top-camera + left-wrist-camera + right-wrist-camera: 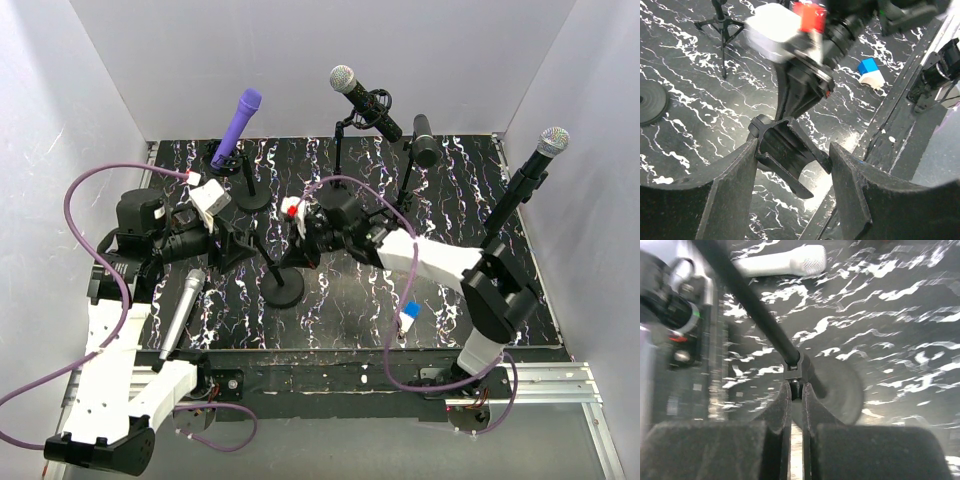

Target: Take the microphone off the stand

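A silver microphone lies flat on the marbled black table, left of the stand; it also shows in the right wrist view. The black stand with a round base leans left, and its U-shaped clip is empty. My left gripper is closed partway around that clip, and both fingers touch its sides in the left wrist view. My right gripper is shut on the small knob at the stand's joint.
Other microphones stand in stands at the back and right: a purple one, a silver-headed one, a black one and a tall one. A blue and white block lies near the front edge.
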{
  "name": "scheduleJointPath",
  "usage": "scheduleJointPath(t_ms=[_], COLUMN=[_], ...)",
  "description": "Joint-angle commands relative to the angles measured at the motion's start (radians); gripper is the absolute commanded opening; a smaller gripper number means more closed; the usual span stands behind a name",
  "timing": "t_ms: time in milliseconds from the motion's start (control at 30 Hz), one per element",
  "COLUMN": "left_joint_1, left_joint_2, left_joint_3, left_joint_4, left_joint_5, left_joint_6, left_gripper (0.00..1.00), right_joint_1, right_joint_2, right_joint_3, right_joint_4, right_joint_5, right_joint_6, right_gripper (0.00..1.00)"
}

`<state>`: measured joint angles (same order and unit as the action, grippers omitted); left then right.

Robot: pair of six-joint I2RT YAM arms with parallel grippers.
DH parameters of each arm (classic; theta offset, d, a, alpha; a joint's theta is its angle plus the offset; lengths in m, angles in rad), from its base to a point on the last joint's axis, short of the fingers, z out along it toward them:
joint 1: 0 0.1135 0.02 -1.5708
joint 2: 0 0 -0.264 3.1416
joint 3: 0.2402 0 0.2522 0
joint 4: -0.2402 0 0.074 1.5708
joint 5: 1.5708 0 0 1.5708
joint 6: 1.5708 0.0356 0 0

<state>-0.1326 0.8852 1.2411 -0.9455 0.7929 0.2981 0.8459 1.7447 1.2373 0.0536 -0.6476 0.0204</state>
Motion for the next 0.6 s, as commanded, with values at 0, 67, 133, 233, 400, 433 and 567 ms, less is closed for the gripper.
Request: scheduleJointPath(t_ms=[0, 67, 133, 233, 400, 433, 567], left_joint_1=[0.002, 0.002, 0.002, 0.002, 0.002, 0.002, 0.002], left_joint_2=[0.012, 0.026, 0.032, 0.04, 0.049, 0.05, 0.054], left_joint_3=[-0.002, 0.0, 0.0, 0.003, 0.004, 0.003, 0.007], left_joint_4=[-0.013, -0.006, 0.002, 0.005, 0.014, 0.019, 0.028], left_joint_5=[-0.003, 0.0, 0.005, 0.005, 0.011, 0.008, 0.008], left_joint_6=[-0.106, -0.131, -0.137, -0.136, -0.136, -0.136, -0.134], left_gripper=[0.2, 0.2, 0.2, 0.2, 0.2, 0.2, 0.2], right_joint_1=[0.057, 0.088, 0.104, 0.105, 0.11, 0.111, 0.099], right_joint_2=[-0.155, -0.163, -0.12, -0.073, -0.167, -0.197, -0.333], right_joint_3=[-0.22, -0.332, -0.425, -0.483, -0.542, -0.55, -0.515], right_joint_4=[0.442, 0.695, 0.944, 1.117, 1.01, 0.962, 0.609], right_joint_5=[0.252, 0.255, 0.227, 0.166, 0.138, 0.146, 0.212], right_joint_6=[-0.607, -0.884, -1.15, -1.327, -1.351, -1.334, -1.103], right_gripper=[0.01, 0.01, 0.01, 0.01, 0.15, 0.23, 0.56])
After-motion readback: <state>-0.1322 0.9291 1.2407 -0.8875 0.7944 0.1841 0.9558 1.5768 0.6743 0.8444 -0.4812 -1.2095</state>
